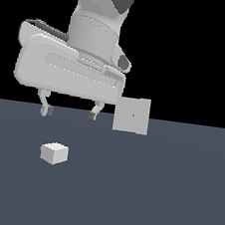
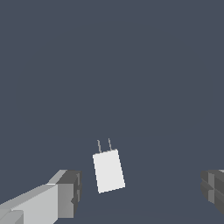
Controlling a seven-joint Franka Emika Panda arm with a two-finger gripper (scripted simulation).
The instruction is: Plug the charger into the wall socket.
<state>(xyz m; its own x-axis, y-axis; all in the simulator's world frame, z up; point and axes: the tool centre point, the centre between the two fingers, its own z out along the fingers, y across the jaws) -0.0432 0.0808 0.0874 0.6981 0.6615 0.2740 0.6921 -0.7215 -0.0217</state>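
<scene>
Wrist view: charger [image 2: 109,170] shows 2 prongs | exterior: hidden | pincer [image 1: 69,113] wide, empty

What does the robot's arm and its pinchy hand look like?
The arm is smooth, rounded and pale grey-white. Its gripper hangs from a wide white bar and has two thin white fingers with small dark grey pads at the tips. Faint dotted lines show on the bar.

The charger [image 1: 54,153] lies on the floor [image 1: 163,201], toward the exterior view's left. The wall socket [image 1: 132,115] stands upright farther back, to its right. The gripper [image 1: 69,112] hangs above the charger, apart from it.
</scene>
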